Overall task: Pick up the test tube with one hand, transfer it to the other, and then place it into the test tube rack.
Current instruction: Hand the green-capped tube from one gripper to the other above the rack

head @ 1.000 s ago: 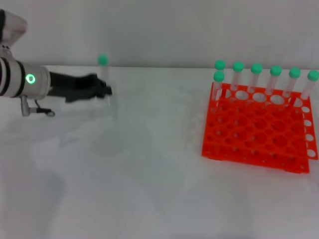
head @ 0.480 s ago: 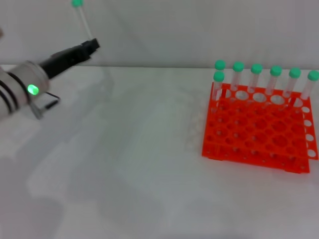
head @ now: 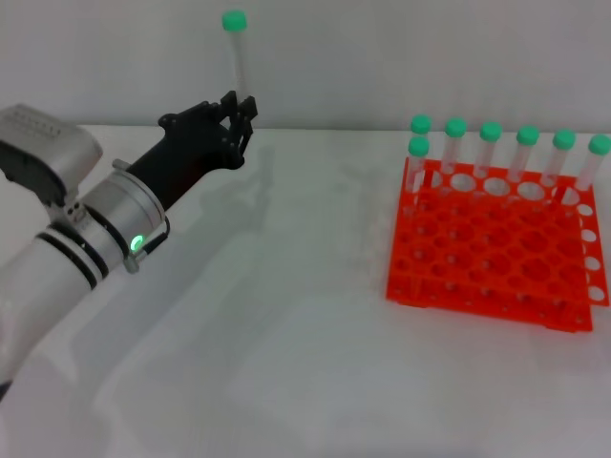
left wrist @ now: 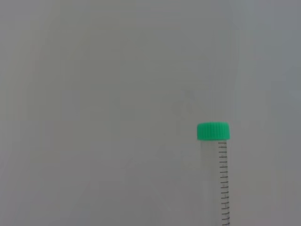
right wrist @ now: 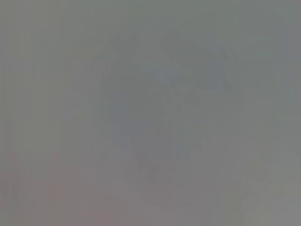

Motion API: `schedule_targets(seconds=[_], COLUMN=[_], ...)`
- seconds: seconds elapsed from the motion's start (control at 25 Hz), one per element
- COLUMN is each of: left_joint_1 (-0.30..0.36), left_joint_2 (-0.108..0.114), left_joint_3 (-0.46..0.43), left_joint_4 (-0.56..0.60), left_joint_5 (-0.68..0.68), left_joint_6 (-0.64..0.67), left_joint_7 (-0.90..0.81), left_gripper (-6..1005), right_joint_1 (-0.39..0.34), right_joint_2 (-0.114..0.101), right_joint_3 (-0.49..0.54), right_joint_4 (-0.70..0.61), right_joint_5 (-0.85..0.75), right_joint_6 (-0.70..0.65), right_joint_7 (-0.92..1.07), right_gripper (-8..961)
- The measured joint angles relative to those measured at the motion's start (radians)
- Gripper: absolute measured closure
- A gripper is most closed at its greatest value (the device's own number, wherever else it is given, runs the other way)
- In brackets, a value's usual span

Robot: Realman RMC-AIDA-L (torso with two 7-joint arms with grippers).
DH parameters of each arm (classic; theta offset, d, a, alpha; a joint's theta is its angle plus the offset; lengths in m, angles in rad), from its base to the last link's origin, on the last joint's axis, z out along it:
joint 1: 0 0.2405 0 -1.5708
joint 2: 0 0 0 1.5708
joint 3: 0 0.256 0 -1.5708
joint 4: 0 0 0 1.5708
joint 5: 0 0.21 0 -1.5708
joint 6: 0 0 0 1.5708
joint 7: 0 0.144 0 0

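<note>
So over on the left, the black two-finger left gripper with the silver-white banded wrist and green glowing ring [head: 241,113] is up off the white table [head: 286,363], reaching toward the back wall. Its fingers are clamped on the lower end of the slim clear plastic test tube with the round green cap [head: 237,55], which stands nearly upright above the gripper, cap on top. From the left wrist view you just get the tube's cap and graduated side [left wrist: 215,174] against a plain grey wall. Well apart to the right, the bright orange plastic two-tier test tube rack [head: 492,253] sits on the table, with seven more green-capped clear tubes [head: 491,143] standing along its far edge. Right gripper isn't visible anywhere.
</note>
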Motion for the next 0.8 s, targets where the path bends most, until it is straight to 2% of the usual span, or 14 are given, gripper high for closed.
schedule_targets(seconds=[0.08,0.16,0.28,0.4,0.48,0.6,0.8], left_joint_1=[0.027,0.053,0.088,0.118,0.134,0.151,0.170], left_joint_2=[0.000,-0.001,-0.004,-0.005,-0.007,-0.011,-0.014], left_joint_3=[0.000,0.000,0.001,0.001,0.001,0.001,0.001], left_joint_4=[0.027,0.049,0.117,0.203,0.245,0.283,0.318], left_joint_5=[-0.002,0.004,0.033,0.065,0.101,0.137,0.193], left_joint_6=[0.056,0.114,0.172,0.182,0.173,0.155,0.132], left_joint_7=[0.019,0.053,0.165,0.278,0.313,0.322,0.327], left_gripper=[816,816,816,817,817,817,817], right_joint_1=[-0.008,-0.010,-0.004,0.013,0.023,0.039,0.062], right_joint_2=[-0.010,-0.029,-0.077,-0.116,-0.134,-0.146,-0.146], right_joint_3=[0.000,-0.001,-0.001,-0.001,0.000,0.002,0.002], right_joint_4=[-0.007,-0.019,-0.040,-0.062,-0.085,-0.111,-0.129], right_joint_5=[-0.054,-0.139,-0.298,-0.423,-0.485,-0.545,-0.604], right_joint_6=[-0.040,-0.075,-0.133,-0.197,-0.234,-0.259,-0.288], right_joint_7=[0.060,0.142,0.310,0.405,0.442,0.484,0.524], right_gripper=[80,80,80,80,80,80,80])
